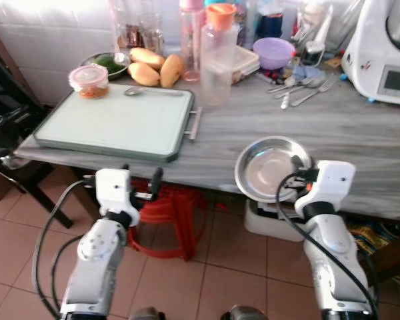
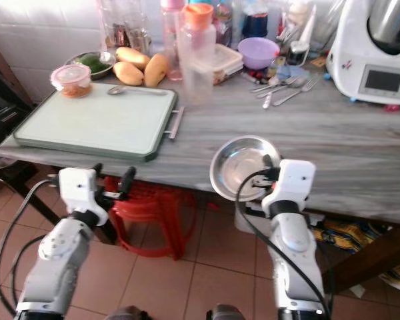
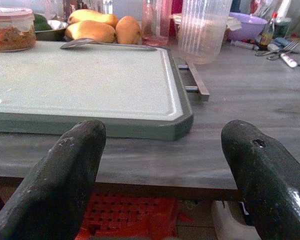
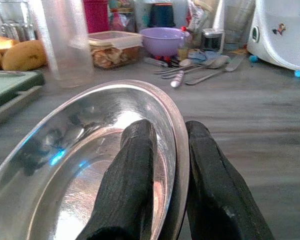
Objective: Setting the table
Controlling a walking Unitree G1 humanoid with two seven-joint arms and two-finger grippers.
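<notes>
Two grippers are seen from the head views, the left one below the near edge of a grey table [image 1: 360,143] and the right one over the table top. The right gripper [image 1: 295,179] is clamped on the rim of a steel plate [image 1: 270,168], held at the table's edge; its fingertips are in view at the rim. The left gripper [image 1: 141,181] is held open, with nothing between its fingers, before a green tray [image 1: 113,123]. A white appliance [image 1: 381,53] is cut off at the frame edge; its display cannot be read.

In the left wrist view, a spoon [image 3: 100,44] is shown on the tray and mangoes [image 3: 102,27] behind it.

In the right wrist view, one finger [image 4: 130,185] is shown inside the plate's rim and one outside.
</notes>
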